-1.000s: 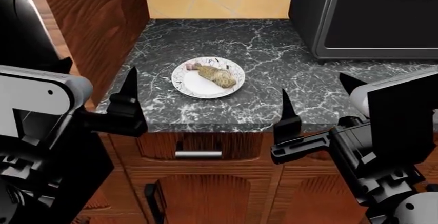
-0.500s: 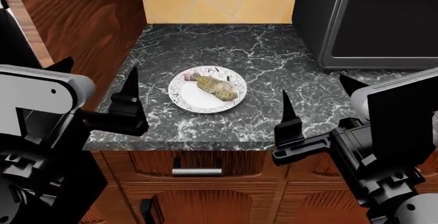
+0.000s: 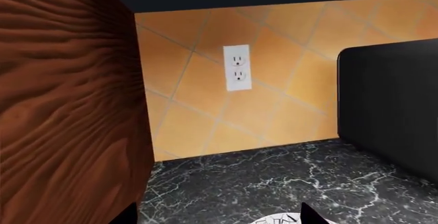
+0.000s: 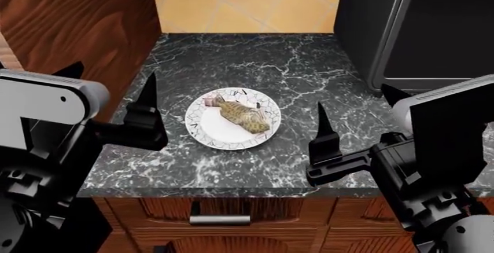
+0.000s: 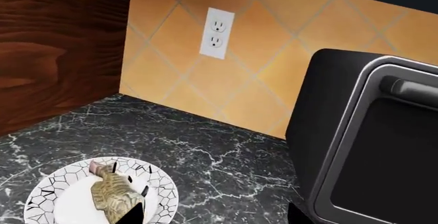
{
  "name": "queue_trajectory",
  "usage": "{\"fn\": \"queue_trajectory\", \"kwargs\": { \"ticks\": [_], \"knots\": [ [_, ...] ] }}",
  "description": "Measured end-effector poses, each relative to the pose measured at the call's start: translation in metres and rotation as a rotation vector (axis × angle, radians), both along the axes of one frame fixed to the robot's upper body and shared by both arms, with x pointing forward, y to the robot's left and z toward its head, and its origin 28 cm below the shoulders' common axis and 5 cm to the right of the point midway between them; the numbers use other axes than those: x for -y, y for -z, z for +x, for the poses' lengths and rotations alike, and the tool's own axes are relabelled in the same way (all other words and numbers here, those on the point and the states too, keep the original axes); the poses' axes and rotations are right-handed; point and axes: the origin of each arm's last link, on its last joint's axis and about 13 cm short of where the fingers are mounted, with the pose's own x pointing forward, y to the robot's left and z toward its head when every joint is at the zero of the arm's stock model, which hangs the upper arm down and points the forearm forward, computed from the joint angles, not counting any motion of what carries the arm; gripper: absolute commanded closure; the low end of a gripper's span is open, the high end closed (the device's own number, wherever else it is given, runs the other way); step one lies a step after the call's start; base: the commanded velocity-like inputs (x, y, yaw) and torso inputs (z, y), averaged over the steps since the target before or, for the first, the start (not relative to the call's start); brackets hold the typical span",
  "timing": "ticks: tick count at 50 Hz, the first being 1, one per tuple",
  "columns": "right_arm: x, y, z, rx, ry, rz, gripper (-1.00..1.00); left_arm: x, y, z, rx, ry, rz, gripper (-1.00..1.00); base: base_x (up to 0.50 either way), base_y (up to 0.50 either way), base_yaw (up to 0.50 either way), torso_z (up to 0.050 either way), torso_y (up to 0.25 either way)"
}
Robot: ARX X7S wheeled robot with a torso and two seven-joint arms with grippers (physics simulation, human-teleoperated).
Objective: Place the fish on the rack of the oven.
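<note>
Both claws stood wide open and empty over the counter's front edge, the left claw (image 4: 112,94) beside the plate's left, the right claw (image 4: 355,117) off to its right, neither touching anything. By my reading the task had barely begun: nothing was gripped, and lifting the fish, carrying it and setting it on a rack all remained. No large built-in oven with a fan disc showed in any view; only a black countertop oven (image 4: 432,27) with its door shut stood at the right back of the marble counter (image 4: 255,62). On that counter sat a white plate (image 4: 202,127) with a crackle-line pattern, and on it lay the fish (image 4: 243,116), olive-tan and mottled, set diagonally, its pinkish tail end (image 5: 96,167) toward the back wall, well clear of both claws.
</note>
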Motion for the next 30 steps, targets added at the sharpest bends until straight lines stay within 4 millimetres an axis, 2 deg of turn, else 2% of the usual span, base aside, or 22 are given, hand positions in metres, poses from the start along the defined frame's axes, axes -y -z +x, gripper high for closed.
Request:
{"fn": "queue_trajectory", "kwargs": {
  "ticks": [30],
  "knots": [
    [-0.0015, -0.0012, 0.0047, -0.003, -0.002, -0.014, -1.00, -0.0010, -0.0010, 0.0034, 0.003, 0.003, 0.003, -1.00, 0.19, 0.00, 0.00, 0.000, 0.001]
  ]
}}
